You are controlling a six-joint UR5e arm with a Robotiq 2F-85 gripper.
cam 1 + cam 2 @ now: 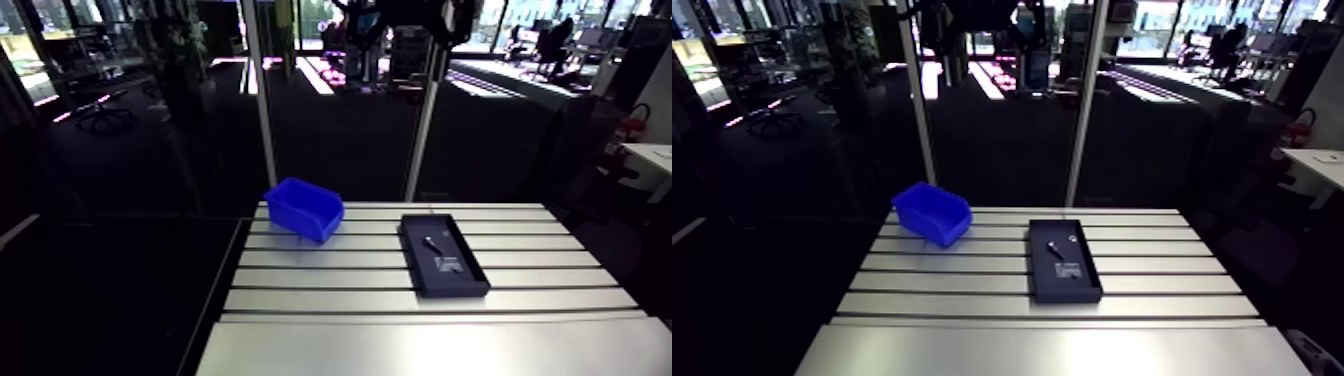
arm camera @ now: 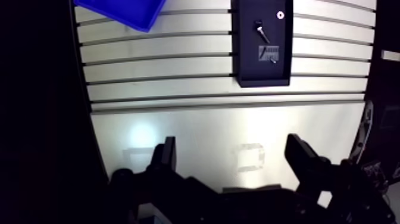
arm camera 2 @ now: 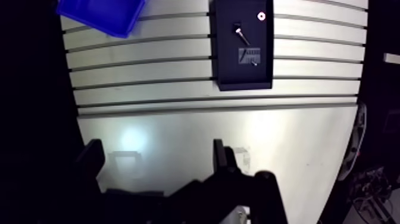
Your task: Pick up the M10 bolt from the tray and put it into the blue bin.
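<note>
A small dark M10 bolt [image 2: 260, 30] lies in the far half of a black rectangular tray [image 2: 265, 74] on the slotted table. In the arm view the bolt [image 1: 431, 241] sits in the tray [image 1: 455, 285] at the table's right of centre. The blue bin [image 1: 303, 208] stands to the tray's left, near the table's back edge, and looks empty. In the wrist view my gripper [image 2: 232, 143] hangs high over the smooth near part of the table, well short of the tray. Its dark fingers [image 2: 166, 155] stand wide apart with nothing between them.
Also in the tray are a small pale ring [image 2: 280, 15] and a grey patch [image 2: 268, 53] with another small part on it. Two upright white posts [image 1: 262, 100] rise behind the table. The table's left edge [image 2: 83, 89] drops into darkness.
</note>
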